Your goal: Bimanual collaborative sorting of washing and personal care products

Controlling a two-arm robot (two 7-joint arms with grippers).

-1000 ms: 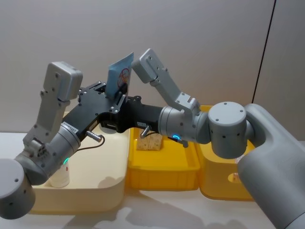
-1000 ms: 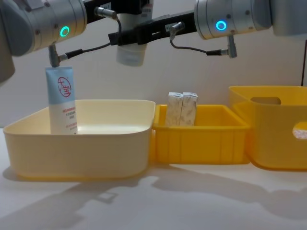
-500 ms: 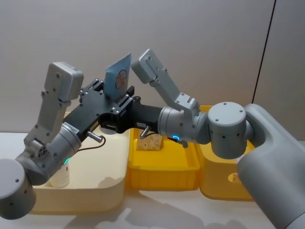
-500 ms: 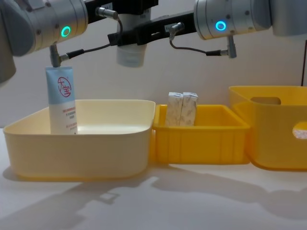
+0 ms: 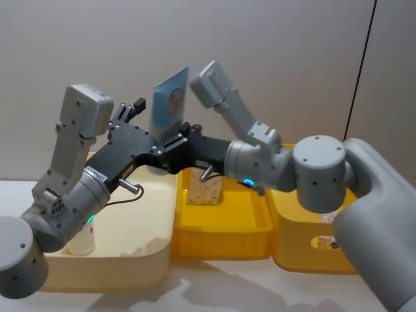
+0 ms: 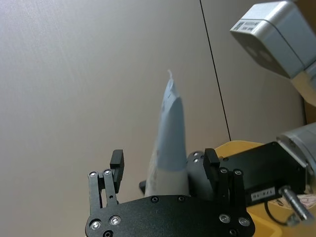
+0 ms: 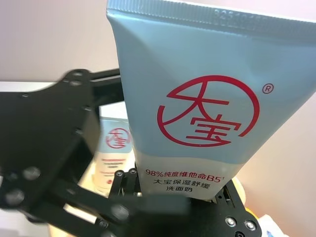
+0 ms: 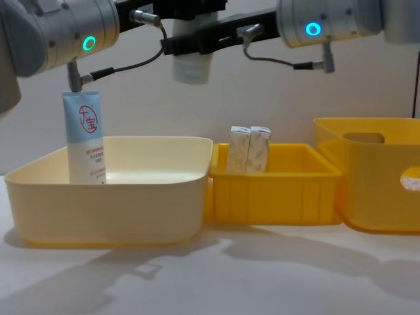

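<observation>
A blue tube was being passed between two grippers, high in the middle of the head view.

The blue tube (image 5: 169, 100) was held upright, cap down, above the cream bin (image 8: 105, 197). It was gripped low down by the right gripper (image 5: 174, 140). The left gripper (image 6: 163, 165) was seen open around the tube, its fingers not touching it. One other tube (image 8: 84, 136) was already stood in the cream bin at the left. Two speckled boxes (image 8: 249, 149) were stood in the small yellow bin (image 8: 275, 190). Both arms were raised and bent toward each other. The held tube was judged still to be sorted.
</observation>
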